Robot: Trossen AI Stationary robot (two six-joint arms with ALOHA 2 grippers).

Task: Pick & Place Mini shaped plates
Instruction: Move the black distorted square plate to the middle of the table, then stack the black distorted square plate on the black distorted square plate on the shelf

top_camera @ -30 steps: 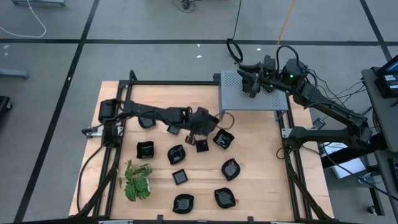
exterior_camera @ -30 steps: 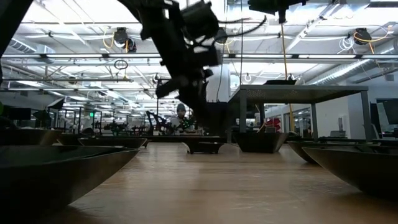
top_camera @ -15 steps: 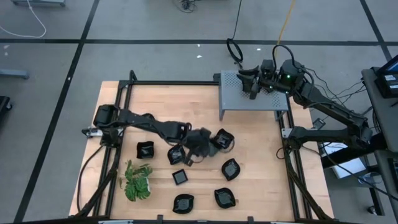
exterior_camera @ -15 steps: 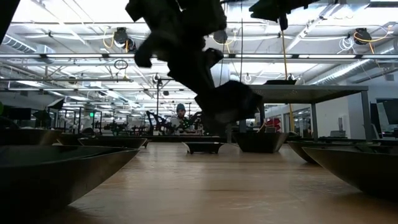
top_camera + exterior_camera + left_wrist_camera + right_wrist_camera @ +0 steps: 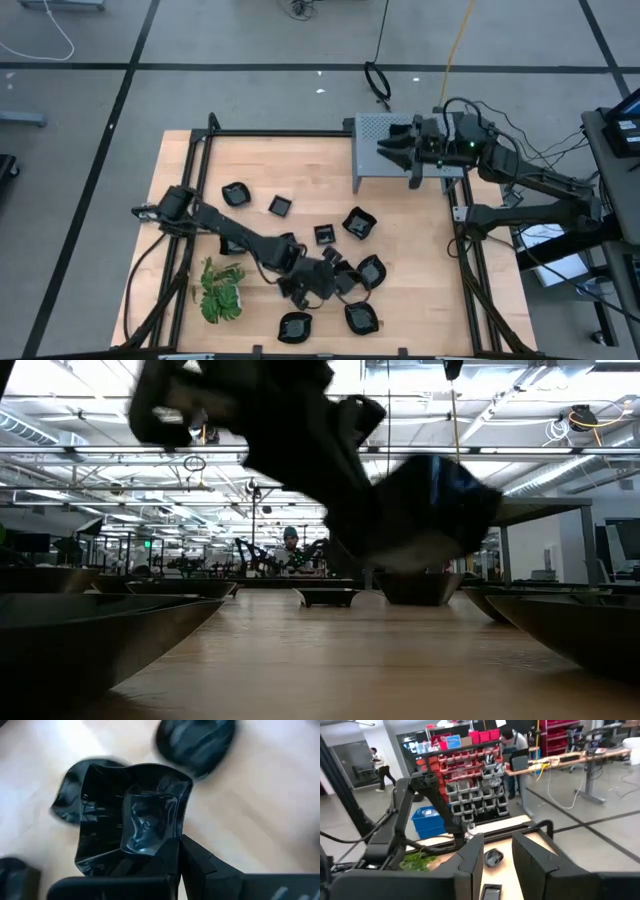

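High view: wooden table [image 5: 420,260] (grey floor [image 5: 250,100] around)

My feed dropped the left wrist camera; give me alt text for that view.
The left gripper is shut on the rim of a glossy black square mini plate, held above the wooden table. Three more black plates lie blurred below it.

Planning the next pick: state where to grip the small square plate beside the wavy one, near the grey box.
Best take the square plate by one raised side wall, coming straight down, one finger inside and one outside. It lies flat, open side up, probably too shallow for a side approach, with bare table around it.
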